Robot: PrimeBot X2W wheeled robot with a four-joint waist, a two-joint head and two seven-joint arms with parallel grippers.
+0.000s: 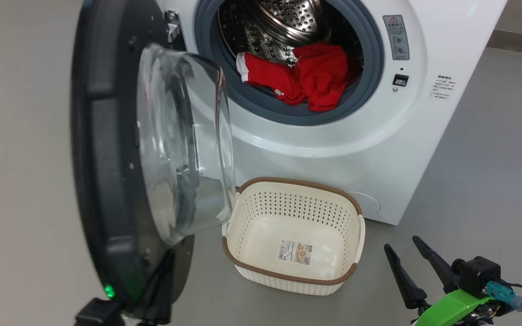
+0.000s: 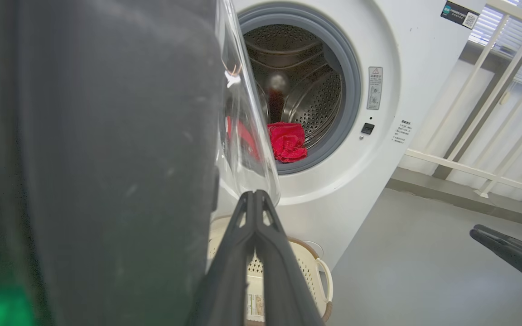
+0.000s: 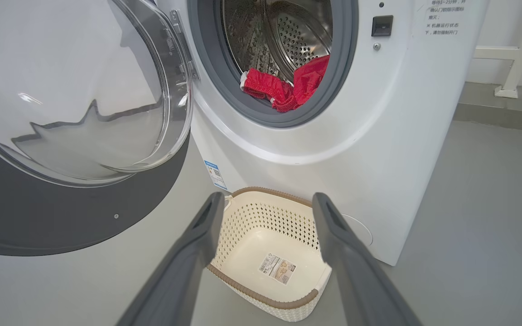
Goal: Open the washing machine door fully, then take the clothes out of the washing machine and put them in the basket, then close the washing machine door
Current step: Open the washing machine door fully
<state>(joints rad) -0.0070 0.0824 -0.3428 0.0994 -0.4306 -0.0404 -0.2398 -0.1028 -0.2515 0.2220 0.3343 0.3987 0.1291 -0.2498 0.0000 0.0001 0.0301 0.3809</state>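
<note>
Right arm: it is sitting low at the lower right of the head view, its wrist carrying a green bracket (image 1: 453, 305). The right end effector (image 1: 401, 243) is standing wide open, holding nothing and hanging above the floor (image 1: 469, 181), its fingers pointing toward the basket (image 1: 288, 203).

Left arm: it is reaching up from the lower left, close against the inner face of the washing machine door (image 1: 102, 158). The left end effector (image 2: 254, 194) is pressing its fingers fully together and gripping nothing. Its tips are lying just beside the lower edge of the door's glass bowl (image 1: 184, 145); contact cannot be confirmed.

Basket: it is sitting on the grey floor just in front of the washing machine (image 1: 324, 149), with a label (image 1: 295, 251) showing on its bottom.

Door: it is standing swung out to the left of the opening.

Clothes (image 1: 315, 77): the red garments are lying bunched at the front of the steel drum (image 1: 288, 18), draping onto the grey rubber ring (image 1: 369, 54).

Room: a white railing (image 2: 483, 90) is running behind the machine.
</note>
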